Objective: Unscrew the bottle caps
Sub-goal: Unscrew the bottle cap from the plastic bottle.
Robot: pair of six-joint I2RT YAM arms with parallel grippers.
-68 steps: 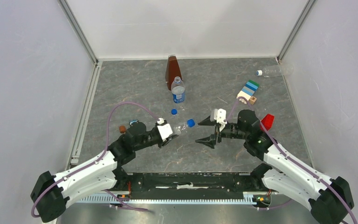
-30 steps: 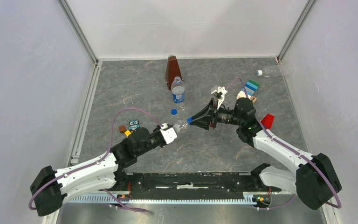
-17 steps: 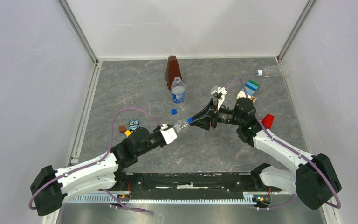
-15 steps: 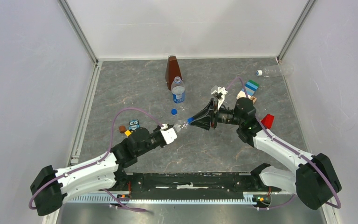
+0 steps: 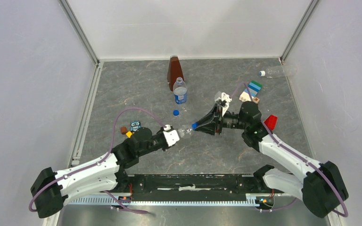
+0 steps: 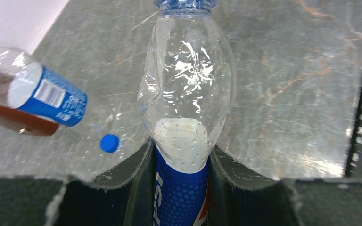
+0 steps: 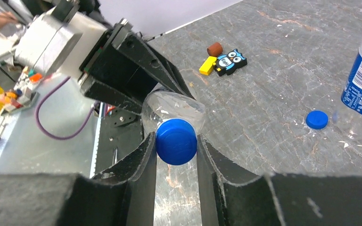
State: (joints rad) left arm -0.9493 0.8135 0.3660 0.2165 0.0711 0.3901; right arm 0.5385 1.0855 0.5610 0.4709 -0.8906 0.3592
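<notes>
Grey marbled tabletop (image 5: 136,89) boxed in by white walls, seen from above, with two black-and-white robot arms reaching toward each other near its middle. On one side the left gripper (image 6: 181,157) is clamped around the blue label of the held bottle (image 6: 186,84), a clear plastic one lifted off the surface and lying almost level, neck aimed at the other arm. Facing it head-on, the right gripper (image 7: 176,153) has its jaws pressed against opposite sides of the blue cap (image 7: 176,141) on that neck. Farther back an upright bottle (image 5: 180,92) stands in front of a brown pyramid-shaped object (image 5: 174,69), with a loose cap (image 5: 176,112) on the table just beside it. A third bottle (image 5: 278,71) lies in the far right corner wearing a white cap (image 5: 262,73). The step in hand looks like the twist itself. It would go best with the right wrist rolling about the bottle's own axis, staying square to the neck and easing back as the thread lets go. The left arm should hold firm without squeezing harder, since the thin shoulder is already dented and could buckle or spin in the grip.
</notes>
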